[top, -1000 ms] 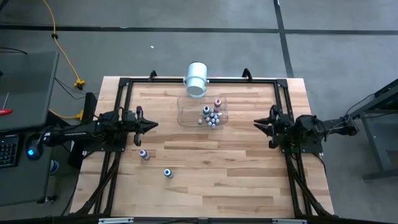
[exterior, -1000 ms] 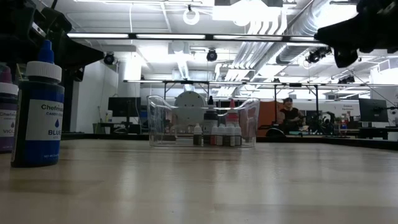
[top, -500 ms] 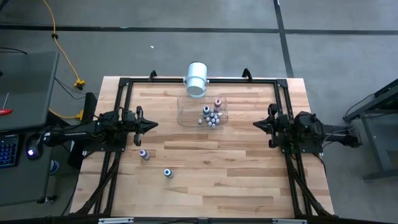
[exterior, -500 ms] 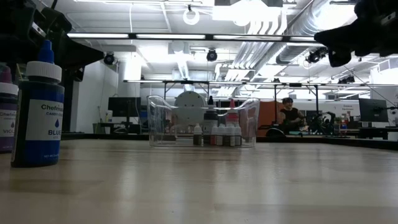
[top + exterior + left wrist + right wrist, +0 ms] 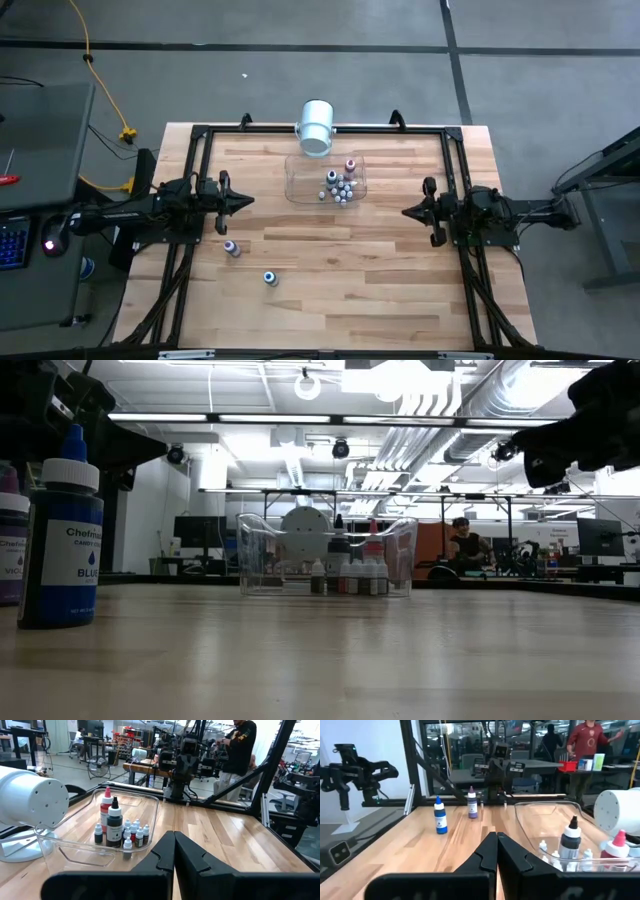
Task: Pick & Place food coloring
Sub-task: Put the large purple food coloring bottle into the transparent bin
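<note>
Food coloring bottles sit in two places on your worktop [image 5: 400, 290]. Starting at the left edge, your left pincer [image 5: 247, 200] hangs above the wood with its fingers pressed together and nothing between them. Just in front of it, toward the near edge, a purple bottle [image 5: 231, 247] stands upright, and a blue bottle [image 5: 269, 277] stands a little further toward the near edge and to the right; the two are apart from each other. Toward the middle of the far edge you have a clear plastic tub [image 5: 300, 185] holding the rest: a cluster of small whitish bottles [image 5: 341, 192] with a black-capped bottle [image 5: 115, 824] and a pink-capped bottle [image 5: 350, 165] standing taller among them, all upright. A white cylinder [image 5: 316, 126] lies on its side at the far edge, just behind the tub. Near the right edge, your right pincer [image 5: 407, 211] is also closed on nothing, pointing toward the middle, well apart from the tub.
</note>
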